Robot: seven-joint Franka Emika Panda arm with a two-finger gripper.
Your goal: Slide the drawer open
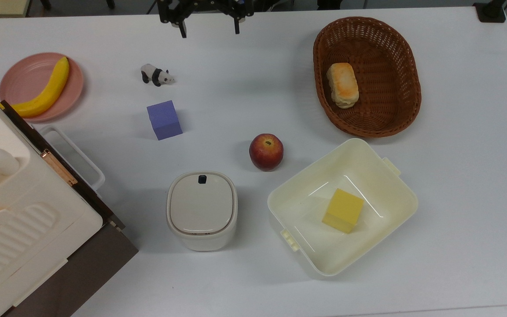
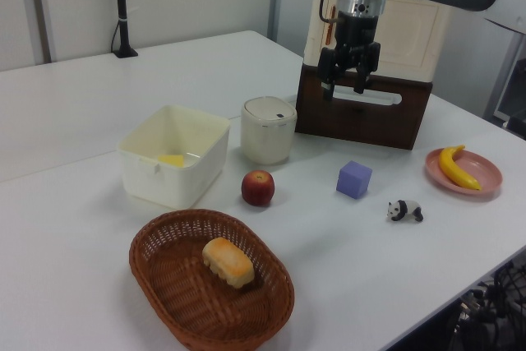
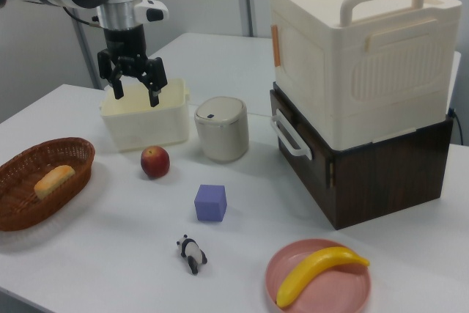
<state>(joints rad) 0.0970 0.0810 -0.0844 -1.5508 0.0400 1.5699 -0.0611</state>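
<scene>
Right view: the gripper [image 3: 134, 84] hangs high above the table with fingers spread and empty, well apart from the drawer [image 3: 308, 155]; the drawer sits shut beneath the cream cabinet [image 3: 352, 49], its white loop handle [image 3: 291, 137] facing the open table, free for a pull.

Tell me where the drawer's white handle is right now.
The white handle sits on the drawer front's dark panel, at the right view's centre-right, facing the lidded white canister, under the cream cabinet.

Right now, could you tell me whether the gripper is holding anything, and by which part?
Nothing is held: the black two-finger gripper hangs open above the table, apart from the drawer's white loop handle.
</scene>
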